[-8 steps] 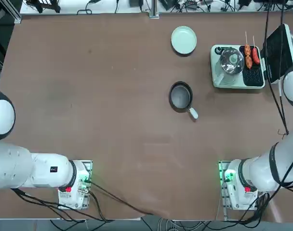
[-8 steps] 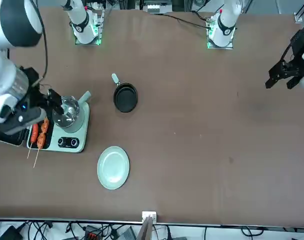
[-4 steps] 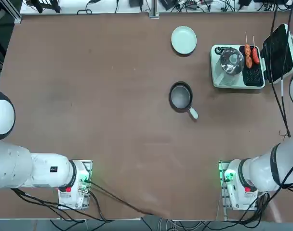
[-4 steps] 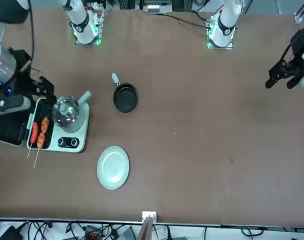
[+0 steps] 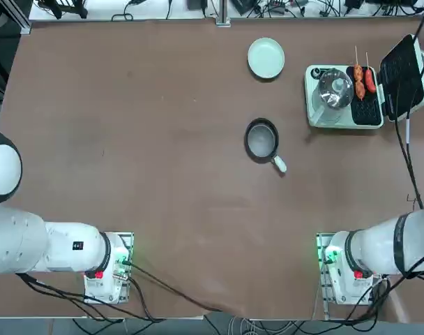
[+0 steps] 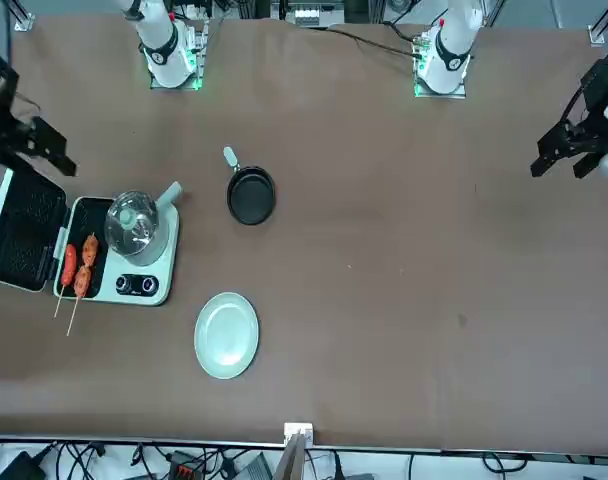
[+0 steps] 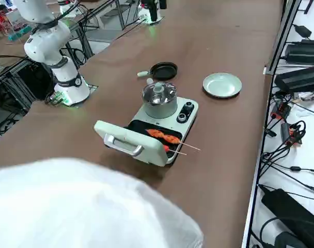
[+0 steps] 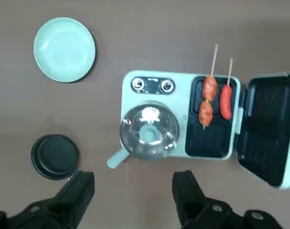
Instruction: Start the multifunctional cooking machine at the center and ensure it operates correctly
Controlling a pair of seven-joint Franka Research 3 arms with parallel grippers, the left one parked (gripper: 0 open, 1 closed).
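The multifunctional cooking machine [image 5: 343, 115] is a mint-green box at the far right of the table. On it are a steel pot [image 8: 150, 131] under a glass lid and a black grill plate holding skewered sausages [image 8: 214, 98]. Its hinged lid [image 6: 24, 235] lies folded open to the outside. Two dark knobs [image 8: 153, 85] sit on the machine's far edge. My right gripper [image 8: 133, 183] hangs high above the machine on the robot's side, open, with nothing between its fingers. In the front view it shows as a dark shape [image 6: 44, 150] at the table's edge.
A small black frying pan [image 5: 261, 139] with a white-tipped handle lies left of the machine, nearer the robot. A round pale green plate [image 5: 266, 58] sits at the back. The black cord [image 5: 407, 139] in front of the lid in the top view is the right arm's own cable.
My right arm has drawn back and up from over the machine's open lid, and is high above the table on the robot's side of the machine. The machine, pan and plate have not moved.
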